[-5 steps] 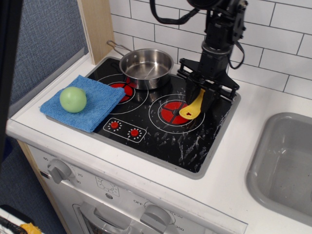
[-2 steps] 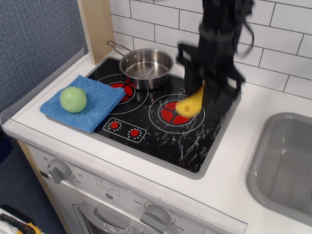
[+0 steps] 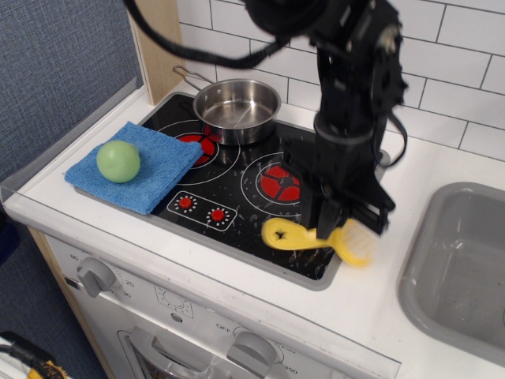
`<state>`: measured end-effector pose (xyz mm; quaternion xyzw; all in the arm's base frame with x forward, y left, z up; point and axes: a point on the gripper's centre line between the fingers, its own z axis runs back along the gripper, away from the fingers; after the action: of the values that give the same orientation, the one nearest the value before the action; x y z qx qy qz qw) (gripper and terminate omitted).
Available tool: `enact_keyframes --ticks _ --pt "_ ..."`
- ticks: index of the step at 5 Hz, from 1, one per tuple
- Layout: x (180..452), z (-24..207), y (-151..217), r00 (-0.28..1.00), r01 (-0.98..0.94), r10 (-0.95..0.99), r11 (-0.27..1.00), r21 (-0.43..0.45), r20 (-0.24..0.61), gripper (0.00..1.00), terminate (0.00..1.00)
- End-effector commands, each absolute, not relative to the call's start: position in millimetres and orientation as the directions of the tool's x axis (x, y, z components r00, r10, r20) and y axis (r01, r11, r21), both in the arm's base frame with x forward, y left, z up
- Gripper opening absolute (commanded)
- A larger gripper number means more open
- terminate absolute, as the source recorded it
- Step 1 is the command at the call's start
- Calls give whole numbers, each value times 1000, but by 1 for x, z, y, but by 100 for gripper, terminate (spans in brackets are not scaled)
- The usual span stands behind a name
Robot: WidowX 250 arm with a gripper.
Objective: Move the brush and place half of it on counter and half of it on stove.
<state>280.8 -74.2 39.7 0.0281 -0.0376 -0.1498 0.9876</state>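
Note:
The yellow brush (image 3: pixel 292 234) is held near the front right corner of the black stove (image 3: pixel 237 197). Its handle with the black mark points left over the cooktop. Its bristled head (image 3: pixel 355 246) reaches over the stove's grey rim toward the white counter (image 3: pixel 379 292). My black gripper (image 3: pixel 331 229) comes down from above and is shut on the brush's middle. I cannot tell whether the brush touches the surface.
A steel pan (image 3: pixel 237 109) stands on the back left burner. A blue cloth (image 3: pixel 134 166) with a green ball (image 3: pixel 118 160) lies over the stove's left edge. The grey sink (image 3: pixel 461 260) is at the right. White tiled wall behind.
My gripper has carried the brush from over the right burner toward the front right corner of the stove. The brush has turned from upright to roughly level.

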Motion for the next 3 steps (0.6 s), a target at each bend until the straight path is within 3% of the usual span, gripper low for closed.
enact_keyframes --ticks 1,2,3 --pt "276 39 -72 976 187 -192 981 57 97 0 0" --pt "277 43 -70 973 201 -208 977 70 104 100 0" --pt "273 57 -63 972 171 -183 981 92 144 100 0"
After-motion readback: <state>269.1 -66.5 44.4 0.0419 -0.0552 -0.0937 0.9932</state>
